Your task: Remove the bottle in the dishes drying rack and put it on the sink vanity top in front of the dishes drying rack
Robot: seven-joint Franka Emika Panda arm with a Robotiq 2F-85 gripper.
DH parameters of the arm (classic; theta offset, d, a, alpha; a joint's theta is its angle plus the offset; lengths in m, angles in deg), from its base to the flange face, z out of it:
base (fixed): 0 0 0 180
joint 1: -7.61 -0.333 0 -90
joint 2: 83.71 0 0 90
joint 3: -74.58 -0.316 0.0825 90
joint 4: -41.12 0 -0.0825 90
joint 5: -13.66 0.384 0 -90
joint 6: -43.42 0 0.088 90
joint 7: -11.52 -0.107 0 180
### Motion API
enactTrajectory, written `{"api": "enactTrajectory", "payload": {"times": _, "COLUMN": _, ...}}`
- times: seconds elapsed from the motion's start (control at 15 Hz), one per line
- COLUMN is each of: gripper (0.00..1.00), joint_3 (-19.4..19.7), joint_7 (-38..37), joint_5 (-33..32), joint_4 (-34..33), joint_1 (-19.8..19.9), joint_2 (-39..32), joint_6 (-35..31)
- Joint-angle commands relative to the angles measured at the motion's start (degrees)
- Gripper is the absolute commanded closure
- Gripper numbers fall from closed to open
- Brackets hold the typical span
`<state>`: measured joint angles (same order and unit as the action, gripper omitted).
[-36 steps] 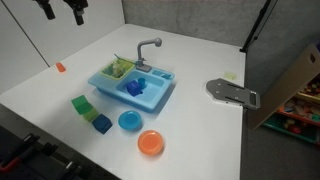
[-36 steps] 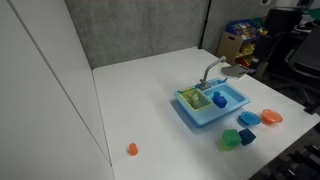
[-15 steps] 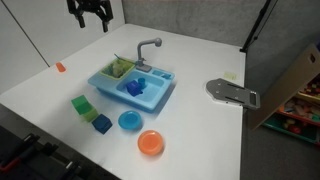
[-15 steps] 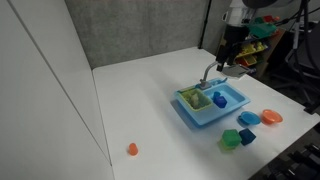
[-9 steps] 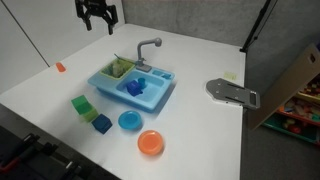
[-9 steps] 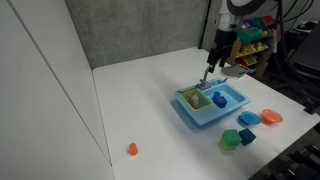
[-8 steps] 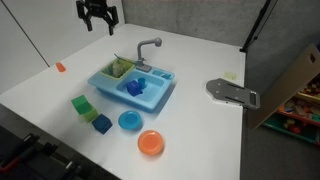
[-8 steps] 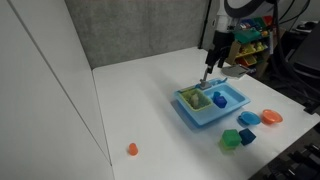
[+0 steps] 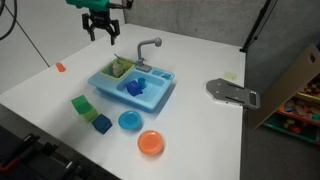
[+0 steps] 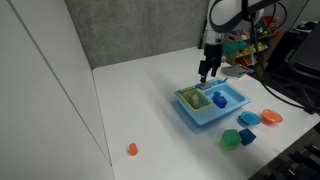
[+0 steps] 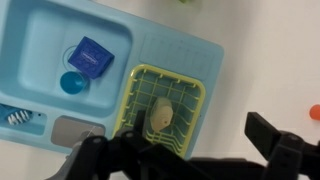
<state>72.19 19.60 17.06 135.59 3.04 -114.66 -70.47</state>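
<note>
1. Bottle (image 11: 160,113), pale and small, lies inside the dishes drying rack (image 11: 126,105), directly beneath the gripper (image 11: 185,152) in the wrist view.
2. In an exterior view the gripper (image 9: 100,34) hangs in the air above the rack, fingers spread wide and grasping nothing.
3. The sink vanity top (image 11: 170,45) borders the rack below the tool, and its light-blue basin (image 11: 45,45) lies off to one side.

Orange plate (image 9: 151,143) beside blue bowl (image 9: 129,121); green block (image 9: 81,103), blue block (image 9: 102,123) nr.

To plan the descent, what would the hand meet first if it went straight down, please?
Likely the dishes drying rack with the bottle in it, though the hand may hang slightly off it.
</note>
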Motion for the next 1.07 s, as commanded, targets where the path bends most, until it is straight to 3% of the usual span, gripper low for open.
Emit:
{"api": "enactTrajectory", "payload": {"times": 0.0, "gripper": 0.00, "joint_3": -0.82, "joint_7": -1.70, "joint_5": -0.66, "joint_4": -3.04, "joint_1": 0.15, "joint_2": -2.24, "joint_6": 4.01}}
{"api": "enactTrajectory", "payload": {"times": 0.47, "gripper": 0.00, "joint_3": -0.85, "joint_7": -4.73, "joint_5": 0.92, "joint_4": -3.77, "joint_1": 0.64, "joint_2": -4.44, "joint_6": 4.10}}
{"api": "enactTrajectory", "payload": {"times": 1.0, "gripper": 0.00, "joint_3": -0.24, "joint_7": -11.60, "joint_5": 2.77, "joint_4": -1.50, "joint_1": 0.37, "joint_2": -5.06, "joint_6": -6.69}}
